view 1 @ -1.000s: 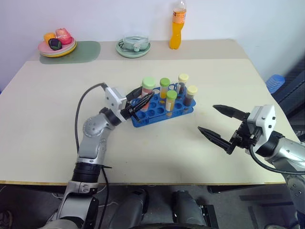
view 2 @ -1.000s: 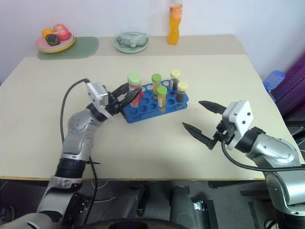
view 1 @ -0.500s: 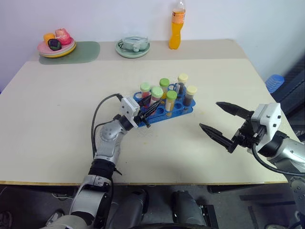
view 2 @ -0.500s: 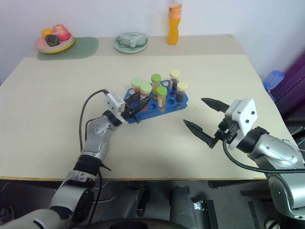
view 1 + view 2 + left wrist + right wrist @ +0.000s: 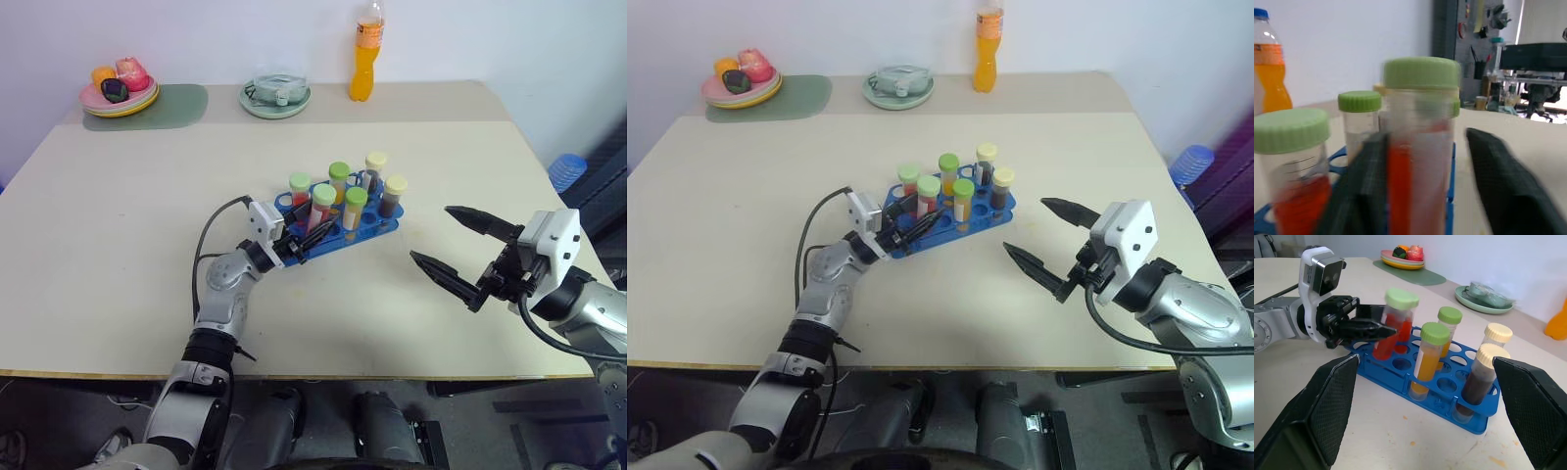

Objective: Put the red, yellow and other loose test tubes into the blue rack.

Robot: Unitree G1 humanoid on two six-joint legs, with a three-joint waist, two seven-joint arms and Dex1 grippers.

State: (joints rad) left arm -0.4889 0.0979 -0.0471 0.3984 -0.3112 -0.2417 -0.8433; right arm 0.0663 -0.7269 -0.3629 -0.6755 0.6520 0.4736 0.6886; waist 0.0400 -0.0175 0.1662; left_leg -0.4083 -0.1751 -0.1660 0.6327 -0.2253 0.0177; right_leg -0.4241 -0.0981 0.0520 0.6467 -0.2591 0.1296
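**A:** Since a second ago, left gripper (image 5: 306, 241) dropped from above the blue plastic rack (image 5: 382, 227) to its near-left corner. Red-filled tube with green cap (image 5: 321, 204), then carried high, now stands in a front hole. Fingers, pinched then, have started to part.

**B:** Free of the tube?

**A:** Not sure. Left wrist view: one dark finger (image 5: 1364, 191) overlaps the tube wall, the other stands off to the side. Partly spread, contact on one side likely.

**B:** Risk?

**A:** My guess: backing out at an angle drags that finger along the tube, tilts it or shifts the light rack. Green-capped red tube (image 5: 299, 188) just behind and green-capped yellow tube (image 5: 354, 207) beside it are close enough to be clipped.

**B:** Right side?

**A:** Right gripper (image 5: 460, 252), lower right of frame, fingers spread wide, empty, well apart from the rack. No obstruction there.

**B:** Further back?

**A:** Rack sits centre frame with six capped tubes; I see no loose ones on the beige table (image 5: 118, 215). Along the top edge: plate of fruit (image 5: 119, 90) on a green mat at upper left, glass dish (image 5: 275, 90) on a green saucer, orange drink bottle (image 5: 364, 54) at upper centre. All well clear.
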